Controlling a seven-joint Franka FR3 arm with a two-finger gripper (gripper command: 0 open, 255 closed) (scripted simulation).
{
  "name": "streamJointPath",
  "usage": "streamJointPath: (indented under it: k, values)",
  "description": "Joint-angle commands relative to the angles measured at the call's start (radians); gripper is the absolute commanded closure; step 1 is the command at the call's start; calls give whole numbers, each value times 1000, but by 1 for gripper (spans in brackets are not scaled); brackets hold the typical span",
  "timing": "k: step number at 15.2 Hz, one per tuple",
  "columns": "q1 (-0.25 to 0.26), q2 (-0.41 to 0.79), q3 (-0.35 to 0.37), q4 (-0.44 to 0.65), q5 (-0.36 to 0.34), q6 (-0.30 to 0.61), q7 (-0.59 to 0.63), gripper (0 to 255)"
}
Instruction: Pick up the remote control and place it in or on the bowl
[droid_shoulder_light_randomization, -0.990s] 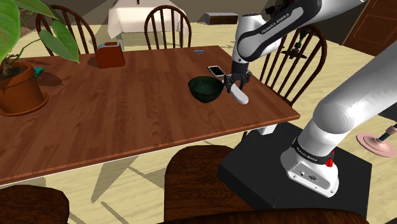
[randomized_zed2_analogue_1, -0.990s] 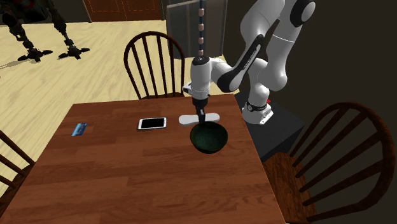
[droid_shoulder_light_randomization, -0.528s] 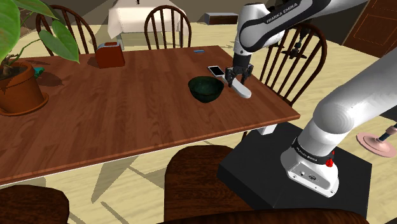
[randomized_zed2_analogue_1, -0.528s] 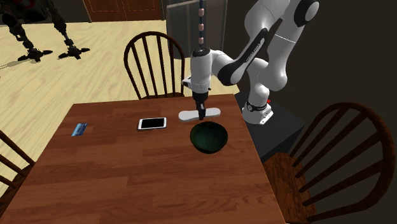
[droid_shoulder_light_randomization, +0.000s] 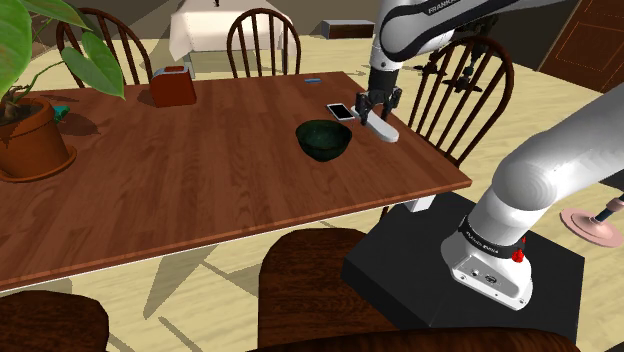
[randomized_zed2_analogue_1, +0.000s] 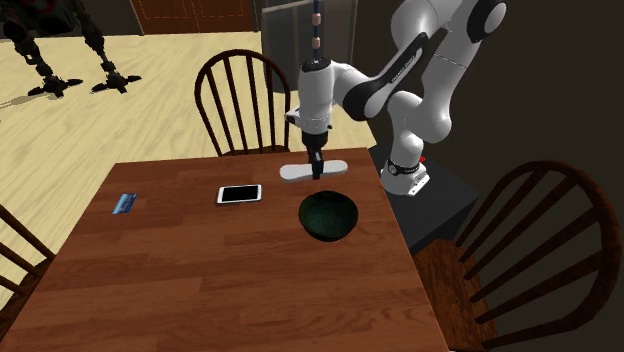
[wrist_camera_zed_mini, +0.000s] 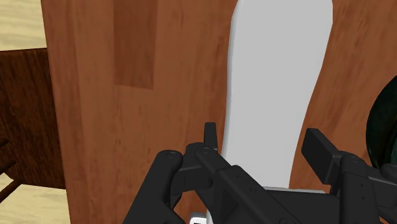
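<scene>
Wrist view showed one pale grey remote control (wrist_camera_zed_mini: 273, 95) pinched across its narrow waist between the two black fingers of the gripper (wrist_camera_zed_mini: 262, 135). It hung level over the bench (randomized_zed2_analogue_1: 200, 270), just beside the single dark green bowl (randomized_zed2_analogue_1: 329, 216), not in it. One phone (randomized_zed2_analogue_1: 240, 193) and one blue card (randomized_zed2_analogue_1: 125, 203) lay farther along the bench.
</scene>
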Motion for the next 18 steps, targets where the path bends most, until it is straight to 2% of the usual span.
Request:
streamJointPath:
  k: [1, 16, 18]
  values:
    - [0, -12, -1, 17, 0, -30, -1, 255]
    - [0, -69, -3, 176, 2, -245, -5, 255]
    - [10, -61, 15, 188, 10, -249, 19, 255]
